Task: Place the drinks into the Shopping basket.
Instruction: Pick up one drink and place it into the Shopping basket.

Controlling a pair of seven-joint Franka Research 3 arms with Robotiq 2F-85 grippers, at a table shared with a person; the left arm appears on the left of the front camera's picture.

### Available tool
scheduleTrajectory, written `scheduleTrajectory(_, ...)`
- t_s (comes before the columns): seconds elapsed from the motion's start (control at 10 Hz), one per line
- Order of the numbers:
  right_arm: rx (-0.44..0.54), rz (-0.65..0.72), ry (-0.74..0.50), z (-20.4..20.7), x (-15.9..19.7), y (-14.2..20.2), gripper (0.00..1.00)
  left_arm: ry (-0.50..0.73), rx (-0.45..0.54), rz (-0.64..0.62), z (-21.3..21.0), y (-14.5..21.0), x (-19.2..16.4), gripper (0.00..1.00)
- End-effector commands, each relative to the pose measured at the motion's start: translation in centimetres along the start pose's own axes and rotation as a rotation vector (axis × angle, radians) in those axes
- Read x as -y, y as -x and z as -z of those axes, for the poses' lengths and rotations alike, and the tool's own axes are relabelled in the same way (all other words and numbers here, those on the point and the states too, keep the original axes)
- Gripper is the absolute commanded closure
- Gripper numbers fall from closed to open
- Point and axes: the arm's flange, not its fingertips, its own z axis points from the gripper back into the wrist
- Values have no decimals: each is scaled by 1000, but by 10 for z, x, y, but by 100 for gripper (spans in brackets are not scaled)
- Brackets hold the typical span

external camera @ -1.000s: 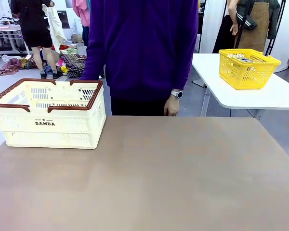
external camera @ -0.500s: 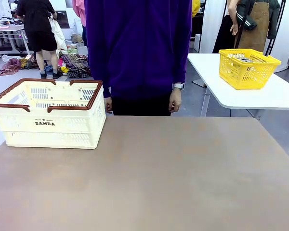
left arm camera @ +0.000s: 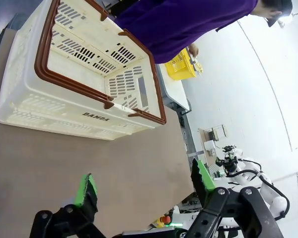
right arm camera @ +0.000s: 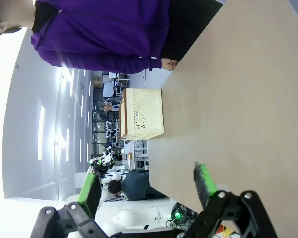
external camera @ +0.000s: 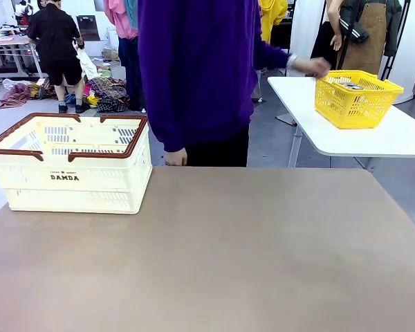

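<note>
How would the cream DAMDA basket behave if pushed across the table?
The Shopping basket looks empty, with slotted plastic walls: probably light, sliding easily on the smooth table. Its wide, low shape suggests it won't tip. Thin walls may flex slightly.

Shopping basket (external camera: 90, 190): occupying the far-left corner of the table (external camera: 249, 256), its top lying open from above. Person (external camera: 200, 69): standing against the far edge, one hand (external camera: 174, 158) hanging just beside the basket. Remaining tabletop: lying bare, offering free passage.
</note>
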Motion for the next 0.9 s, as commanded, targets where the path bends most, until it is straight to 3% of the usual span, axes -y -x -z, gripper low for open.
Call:
scheduleTrajectory(0.0, -15, -7, -1, -2, -1, 1, 0, 23, 11, 21, 1, -1, -1, 0)
scheduleTrajectory(0.8, -15, -7, -1, -2, -1, 1, 0, 23, 11, 21, 1, -1, -1, 0)
